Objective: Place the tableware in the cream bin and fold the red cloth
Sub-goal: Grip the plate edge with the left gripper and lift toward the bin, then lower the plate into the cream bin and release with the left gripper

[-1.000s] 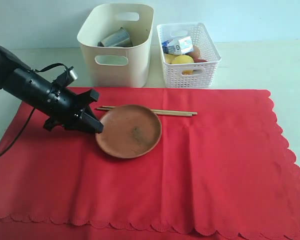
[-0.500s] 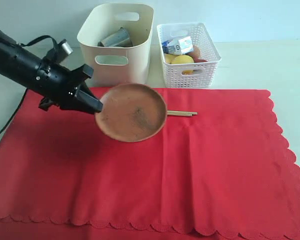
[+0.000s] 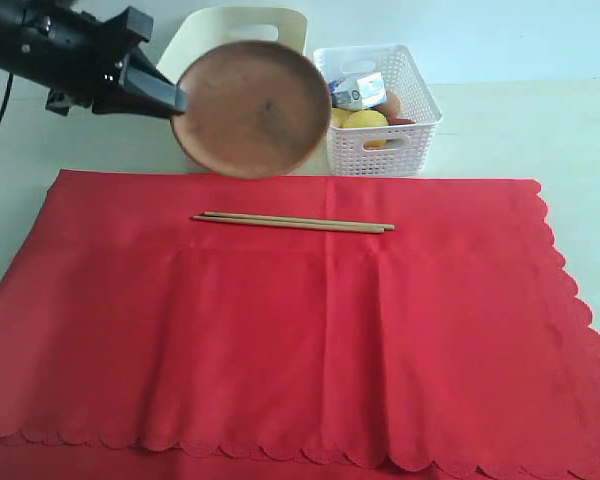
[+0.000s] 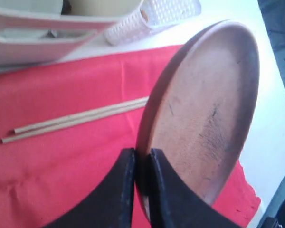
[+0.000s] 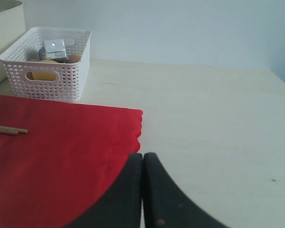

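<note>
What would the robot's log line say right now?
left jaws: shut on plate rim | plate: in the air, tilted, near cream bin | chopsticks: lying on red cloth | red cloth: unfolded | right jaws: shut, empty

Pale blue-grey wall, light cream tabletop

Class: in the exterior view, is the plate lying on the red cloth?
No: the left claw grips the plate by its rim, in the air before the bin, off the cloth.

Nothing really readable here tbh. The blue-and-white milk carton in the white lattice basket has some print, but it's too small and blurry to make out.
</note>
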Robot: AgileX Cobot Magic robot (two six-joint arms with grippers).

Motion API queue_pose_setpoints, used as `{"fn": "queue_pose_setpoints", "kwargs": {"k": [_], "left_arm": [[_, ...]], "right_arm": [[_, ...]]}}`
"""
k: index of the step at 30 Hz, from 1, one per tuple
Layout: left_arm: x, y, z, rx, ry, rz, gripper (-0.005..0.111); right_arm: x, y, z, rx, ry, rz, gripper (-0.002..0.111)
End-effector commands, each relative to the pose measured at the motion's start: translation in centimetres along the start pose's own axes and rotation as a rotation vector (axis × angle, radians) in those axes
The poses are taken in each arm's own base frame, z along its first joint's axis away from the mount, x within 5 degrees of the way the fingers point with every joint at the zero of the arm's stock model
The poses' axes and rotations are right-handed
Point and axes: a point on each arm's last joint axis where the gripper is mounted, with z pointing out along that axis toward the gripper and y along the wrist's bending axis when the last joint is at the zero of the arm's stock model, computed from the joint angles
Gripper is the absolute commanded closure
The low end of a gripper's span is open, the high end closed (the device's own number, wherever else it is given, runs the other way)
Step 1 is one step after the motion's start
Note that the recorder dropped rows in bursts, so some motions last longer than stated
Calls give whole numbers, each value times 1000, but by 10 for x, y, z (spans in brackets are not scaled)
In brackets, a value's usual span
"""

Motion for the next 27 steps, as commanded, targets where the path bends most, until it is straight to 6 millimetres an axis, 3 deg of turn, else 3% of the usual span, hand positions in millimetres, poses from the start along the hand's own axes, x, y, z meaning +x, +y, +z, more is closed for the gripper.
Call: {"fn": "queue_pose_setpoints", "kwargs": {"k": [1, 8, 13, 17, 20, 23, 27], "left_arm": [[-27, -16, -18, 0, -126, 49, 107], [-60, -25, -37, -69, -321, 89, 107], [-79, -21, -34, -86, -378, 108, 107], [-99, -1, -13, -86, -376, 106, 107], [-107, 23, 10, -103, -355, 92, 107], [-116, 49, 20, -148, -397, 60, 107], [-113, 70, 33, -168, -378, 33, 107]], "right_arm": [[1, 0, 0, 5, -4, 1, 108], [1, 0, 0, 5, -4, 1, 108], [1, 0, 0, 5, -4, 1, 108], [1, 0, 0, 5, -4, 1, 108], [1, 0, 0, 5, -4, 1, 108], [1, 0, 0, 5, -4, 1, 108], [1, 0, 0, 5, -4, 1, 108]]}}
